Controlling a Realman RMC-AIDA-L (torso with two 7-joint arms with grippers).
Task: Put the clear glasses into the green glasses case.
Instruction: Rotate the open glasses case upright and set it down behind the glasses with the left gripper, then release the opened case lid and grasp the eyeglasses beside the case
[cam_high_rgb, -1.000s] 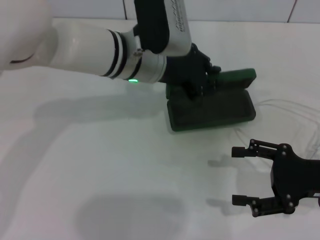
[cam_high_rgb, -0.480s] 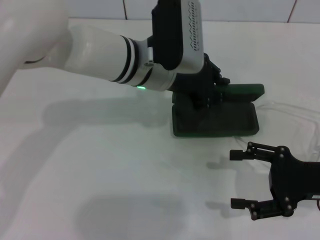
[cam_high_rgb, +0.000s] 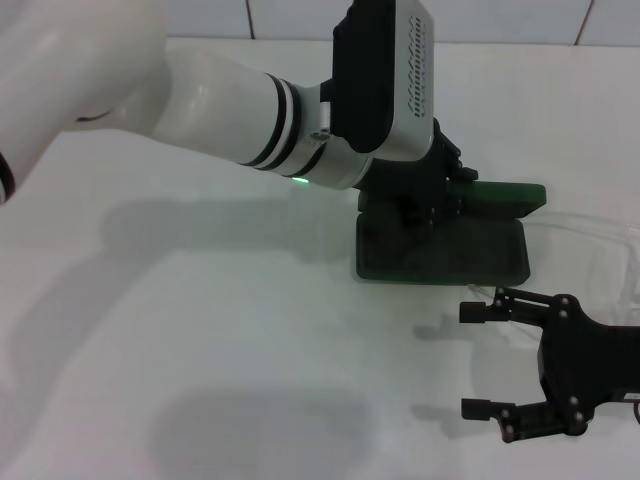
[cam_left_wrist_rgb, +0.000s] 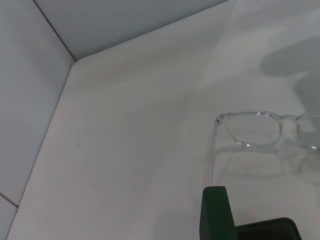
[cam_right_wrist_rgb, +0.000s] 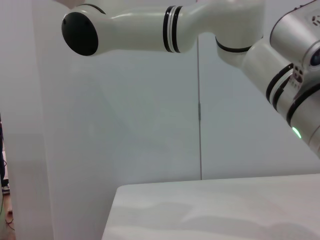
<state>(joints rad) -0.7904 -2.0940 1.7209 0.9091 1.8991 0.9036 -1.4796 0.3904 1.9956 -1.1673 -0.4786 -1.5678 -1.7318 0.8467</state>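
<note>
The green glasses case lies open on the white table, its lid standing up at the back. My left gripper reaches across from the left and is shut on the case's lid near its middle. The clear glasses lie on the table just beyond the case's corner in the left wrist view. In the head view they are only faint lines to the right of the case. My right gripper hovers open near the front right, in front of the case, holding nothing.
The white table runs to a tiled wall at the back, with its corner edge in the left wrist view. The right wrist view shows only the left arm, the wall and a strip of table.
The left arm has swung right and slightly nearer, and the green case has shifted right and nearer with it. The right gripper has barely moved.
</note>
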